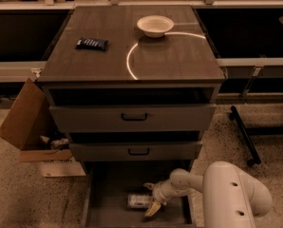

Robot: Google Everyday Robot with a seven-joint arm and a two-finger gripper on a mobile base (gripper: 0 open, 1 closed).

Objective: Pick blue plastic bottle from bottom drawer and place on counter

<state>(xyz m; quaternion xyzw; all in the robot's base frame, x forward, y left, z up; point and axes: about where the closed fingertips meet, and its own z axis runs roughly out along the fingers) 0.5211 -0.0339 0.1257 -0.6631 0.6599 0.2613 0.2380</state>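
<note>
The blue plastic bottle (140, 201) lies on its side on the floor of the open bottom drawer (108, 194). My gripper (150, 197) is low inside that drawer, just right of the bottle. It is open, with one finger (147, 186) behind the bottle's right end and the other (152, 209) in front of it. The counter (174, 56) is the dark wood-grain cabinet top above, with a bright light arc across it.
A white bowl (155, 25) and a dark snack packet (91, 43) sit on the counter. The two upper drawers (134, 117) stick out slightly above the bottom drawer. An open cardboard box (27, 122) stands on the floor at the left. My white arm (229, 194) fills the lower right.
</note>
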